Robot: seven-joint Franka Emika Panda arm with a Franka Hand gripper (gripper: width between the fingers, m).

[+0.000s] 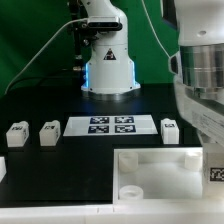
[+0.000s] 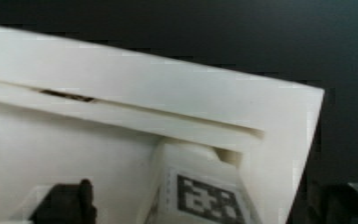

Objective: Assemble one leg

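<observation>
Taking the marker board (image 1: 111,125) as landmark and going left to right in the exterior view: two legs sit to its left, one (image 1: 17,133) further out, one (image 1: 49,132) nearer, both apart from it. Another leg (image 1: 170,130) stands just beside its right end. In front of the board lies the large white tray-like tabletop (image 1: 160,170), with a tagged leg (image 1: 214,172) at its right edge under the blurred arm.

The wrist view shows that same tabletop corner (image 2: 140,80) and the tagged leg (image 2: 202,185) lying between the dark fingertips (image 2: 66,203). The gripper (image 2: 202,205) looks partly open around the leg; whether the pads already touch it I cannot tell.

By my judgement the leg is light, rigid moulded plastic, not fragile but smooth and liable to slip or twist. Best taken across its two flat side faces, near mid-length, square to the pads
</observation>
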